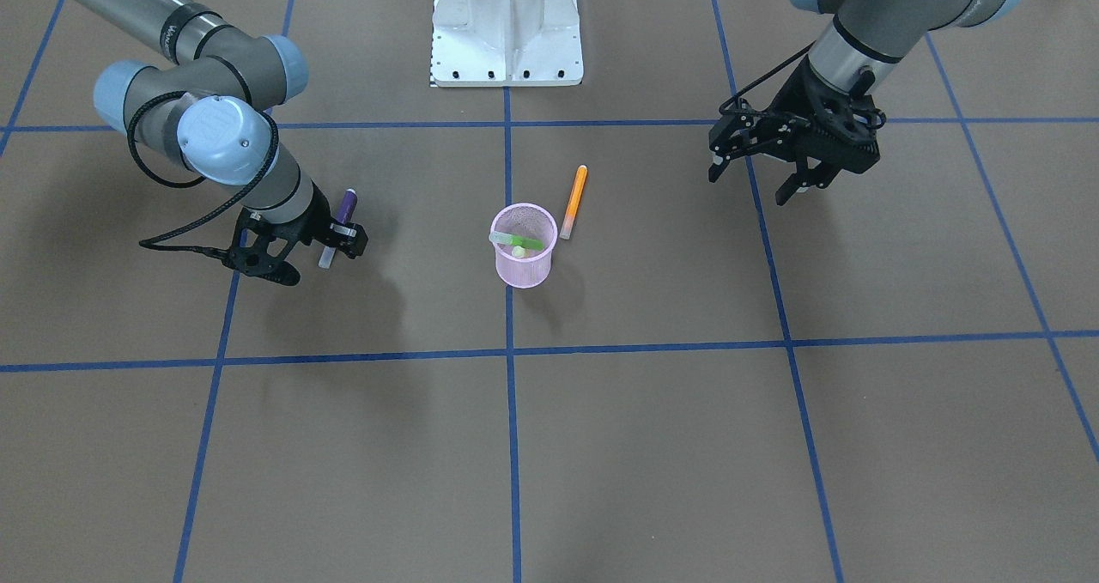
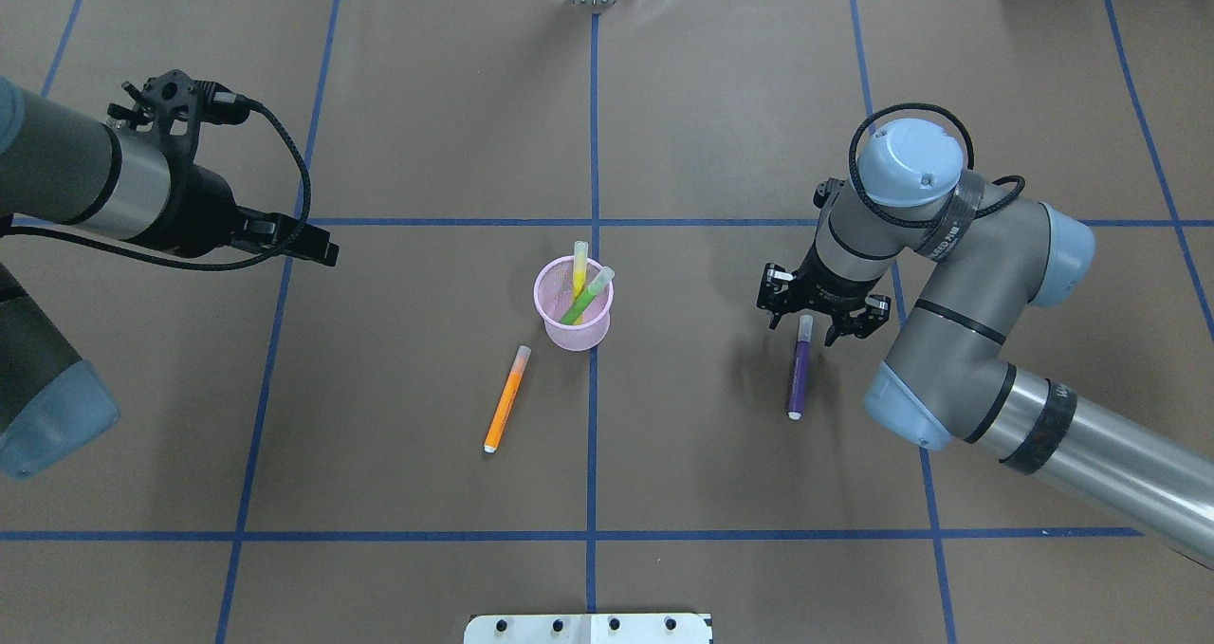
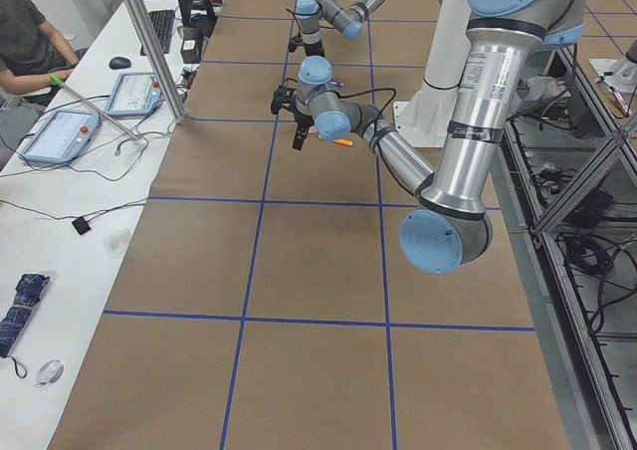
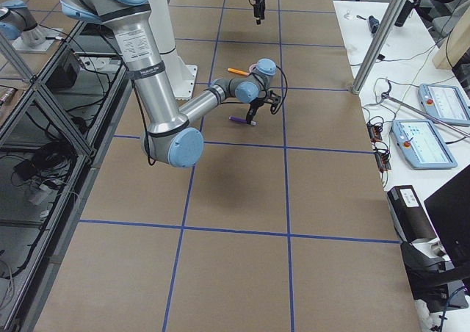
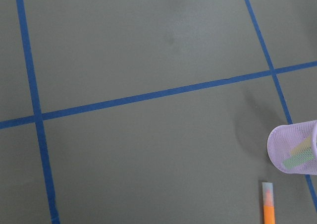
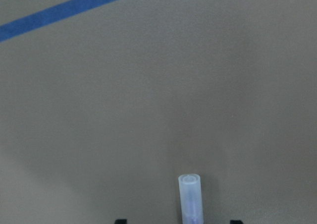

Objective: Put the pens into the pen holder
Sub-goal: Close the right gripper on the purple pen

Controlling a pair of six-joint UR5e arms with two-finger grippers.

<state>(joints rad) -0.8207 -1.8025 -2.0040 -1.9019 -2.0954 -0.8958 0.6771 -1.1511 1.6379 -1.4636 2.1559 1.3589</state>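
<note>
Between fingers of right gripper (image 2: pixel 806 327) | purple pen (image 2: pixel 799 378) cap end | gripper wide open, holding nothing

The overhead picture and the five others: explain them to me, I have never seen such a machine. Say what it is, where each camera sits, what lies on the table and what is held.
These are two robot arms at a brown table marked with blue tape lines. One camera looks down from behind the robot and one faces it. Two more stand at the table's ends, and one rides on each wrist.

A small pink wire-mesh cup holds a slim green pen and a slim yellow pen. A slim orange pen lies on the table beside the cup.

The right end effector is open, with its fingers on either side of the pale cap end of a slim purple pen. That pen seems to lie on the table, not gripped. The left end effector hovers open and empty.
</note>
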